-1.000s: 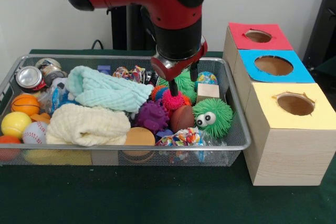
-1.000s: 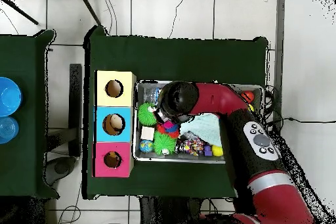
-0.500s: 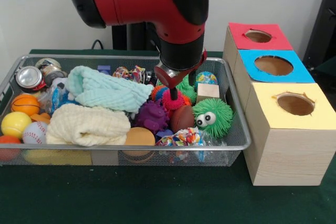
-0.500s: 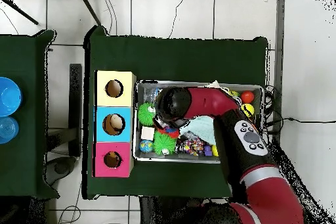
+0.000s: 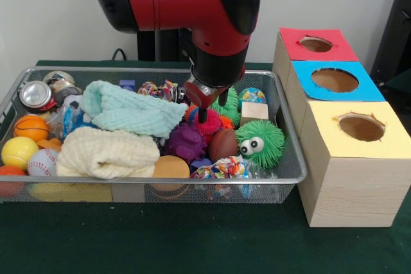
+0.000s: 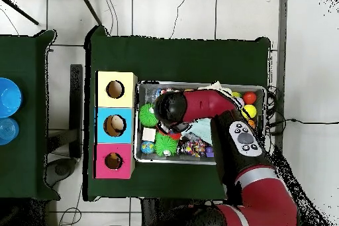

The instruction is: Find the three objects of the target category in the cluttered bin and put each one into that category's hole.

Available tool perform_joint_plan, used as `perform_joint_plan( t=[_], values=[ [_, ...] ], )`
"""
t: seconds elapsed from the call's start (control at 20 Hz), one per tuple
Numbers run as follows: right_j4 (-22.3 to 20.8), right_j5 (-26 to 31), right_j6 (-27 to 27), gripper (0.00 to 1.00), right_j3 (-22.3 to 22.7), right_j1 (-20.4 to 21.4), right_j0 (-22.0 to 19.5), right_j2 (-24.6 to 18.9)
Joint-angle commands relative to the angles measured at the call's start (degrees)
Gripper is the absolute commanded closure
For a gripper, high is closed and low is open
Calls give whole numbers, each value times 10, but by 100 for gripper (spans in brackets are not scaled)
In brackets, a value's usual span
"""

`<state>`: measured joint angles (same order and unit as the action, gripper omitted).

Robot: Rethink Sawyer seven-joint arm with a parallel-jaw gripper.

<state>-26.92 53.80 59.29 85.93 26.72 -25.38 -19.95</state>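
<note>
My gripper [image 5: 212, 110] hangs open in the wire bin [image 5: 290, 170], its two dark fingers [image 5: 202, 115] down on either side of a pink spiky ball [image 5: 211, 124]. Around that ball lie a purple spiky ball [image 5: 185, 141], a green fuzzy ball with eyes [image 5: 259, 143], a green spiky ball [image 5: 229, 103] and a brown football [image 5: 223, 144]. To the right stand three boxes with holes: red [image 5: 316, 44], blue [image 5: 334, 80] and yellow [image 5: 361, 128]. In the overhead view the arm's head [image 6: 171, 107] hides the fingers and the pink ball.
A mint towel [image 5: 131, 111] and a cream towel [image 5: 106, 153] fill the bin's middle. Cans [image 5: 36, 94], a basketball [image 5: 30, 127], a yellow ball [image 5: 18, 151] and a baseball [image 5: 42, 162] crowd its left end. A wooden block [image 5: 254, 112] lies by the right wall.
The gripper has sunk lower and shifted slightly left, so its fingers now reach down around the pink spiky ball. The arm's upper body has swung right across the front view.
</note>
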Motion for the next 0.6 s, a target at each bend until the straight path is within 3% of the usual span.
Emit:
perform_joint_plan(
  t=[0.05,0.25,0.6],
  values=[
    [-32,23,10,0,-20,-34,-5,21],
    [-21,2,6,0,-12,-58,-17,4],
    [-32,0,1,0,-13,-51,-16,7]
  ],
)
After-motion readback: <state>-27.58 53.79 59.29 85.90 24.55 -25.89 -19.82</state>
